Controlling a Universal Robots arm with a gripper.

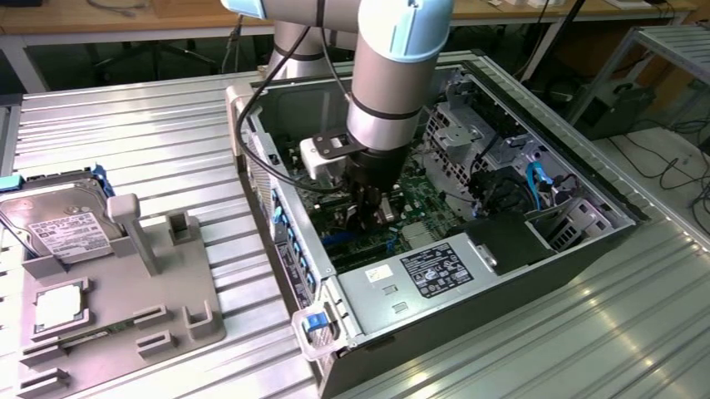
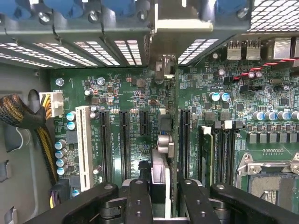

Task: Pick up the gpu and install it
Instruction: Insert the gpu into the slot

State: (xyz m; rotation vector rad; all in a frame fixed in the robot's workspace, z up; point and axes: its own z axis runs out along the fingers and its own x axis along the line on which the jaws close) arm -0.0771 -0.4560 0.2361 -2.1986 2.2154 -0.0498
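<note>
The gpu (image 2: 161, 154) stood edge-on between the gripper (image 2: 160, 196) fingers, which were closed on it: a thin card with its silver bracket end toward the case's rear slot covers, directly above the motherboard (image 2: 224, 116). In the exterior view the gripper (image 1: 367, 218) sat deep inside the open computer case (image 1: 466, 274). Black expansion slots (image 2: 114, 144) and a white slot (image 2: 84, 147) flanked the card. A hard drive (image 1: 61, 229) lay on the grey fixture (image 1: 122, 307), well apart.
</note>
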